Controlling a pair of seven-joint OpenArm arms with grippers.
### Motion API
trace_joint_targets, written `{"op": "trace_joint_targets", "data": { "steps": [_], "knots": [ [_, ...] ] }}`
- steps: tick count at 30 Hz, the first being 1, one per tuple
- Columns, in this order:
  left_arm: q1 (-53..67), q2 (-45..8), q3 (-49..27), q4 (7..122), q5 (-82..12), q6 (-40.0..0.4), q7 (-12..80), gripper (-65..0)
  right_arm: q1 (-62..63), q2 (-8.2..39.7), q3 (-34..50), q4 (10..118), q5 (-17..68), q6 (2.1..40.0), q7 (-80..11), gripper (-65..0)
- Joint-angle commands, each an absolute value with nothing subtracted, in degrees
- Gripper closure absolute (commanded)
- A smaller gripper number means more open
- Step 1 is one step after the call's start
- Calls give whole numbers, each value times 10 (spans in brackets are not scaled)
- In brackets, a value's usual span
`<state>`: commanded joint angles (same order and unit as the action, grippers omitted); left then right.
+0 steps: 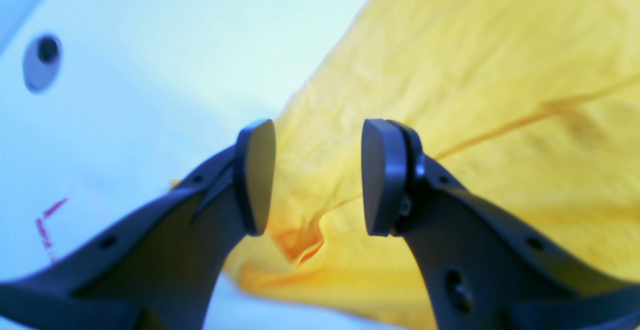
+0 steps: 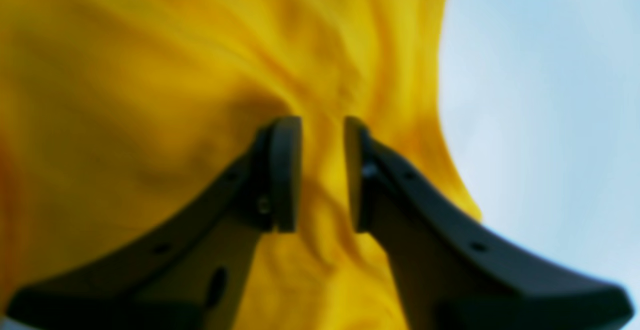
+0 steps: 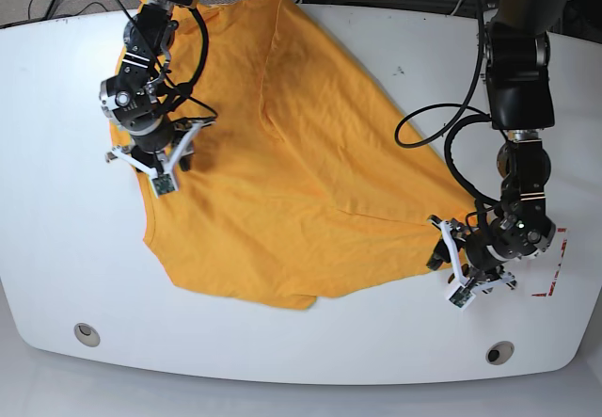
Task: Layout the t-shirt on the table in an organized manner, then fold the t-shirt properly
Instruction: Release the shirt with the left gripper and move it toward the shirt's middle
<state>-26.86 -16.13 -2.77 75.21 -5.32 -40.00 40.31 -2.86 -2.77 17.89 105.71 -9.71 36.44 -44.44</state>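
The orange-yellow t-shirt (image 3: 282, 163) lies spread but wrinkled across the white table (image 3: 357, 342), with one corner reaching toward the right. My left gripper (image 1: 320, 177) stands open over that corner of the t-shirt (image 1: 450, 95), a small raised fold lying between its pads; in the base view the left gripper (image 3: 438, 250) sits at the shirt's right tip. My right gripper (image 2: 322, 175) is partly open over the t-shirt (image 2: 150, 95), creases running beneath its pads. In the base view the right gripper (image 3: 171, 158) is at the shirt's left edge.
Two round metal grommets (image 3: 87, 333) (image 3: 499, 352) sit near the table's front edge; one grommet (image 1: 42, 62) shows in the left wrist view. Red tape marks (image 3: 555, 266) lie just right of the left arm. Cables hang along both arms.
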Motion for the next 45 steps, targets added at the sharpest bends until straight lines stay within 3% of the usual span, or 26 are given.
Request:
{"op": "trace_joint_targets", "data": {
  "steps": [1, 5, 13, 19, 23, 34, 41, 45],
  "knots": [
    [-254, -165, -39, 767, -66, -400, 403, -254, -29, -30, 160, 1066, -98, 361, -446, -355],
    [-218, -175, -84, 805, -73, -400, 415, -254, -29, -37, 117, 1074, -94, 366, -450, -471],
    [-153, -176, -175, 855, -75, -400, 418, -256, -30, -53, 18, 1052, -94, 364, -450, -472],
    [-109, -189, -183, 880, -78, -400, 418, -256, -29, -65, 14, 1026, -95, 364, -446, -472],
    [-85, -159, -179, 901, -75, -400, 418, -256, -28, -62, 45, 1030, -95, 362, -445, -472],
    [-109, -39, -51, 908, -73, -400, 418, -278, 3, -16, 168, 1036, -95, 366, -447, -472],
    [-106, 35, 41, 927, -73, -400, 417, -503, 4, 3, 251, 1036, -95, 368, -448, -472],
    [-106, 39, 104, 927, -73, -372, 418, -507, 4, 3, 289, 1036, -95, 394, -448, -472]
  ]
}}
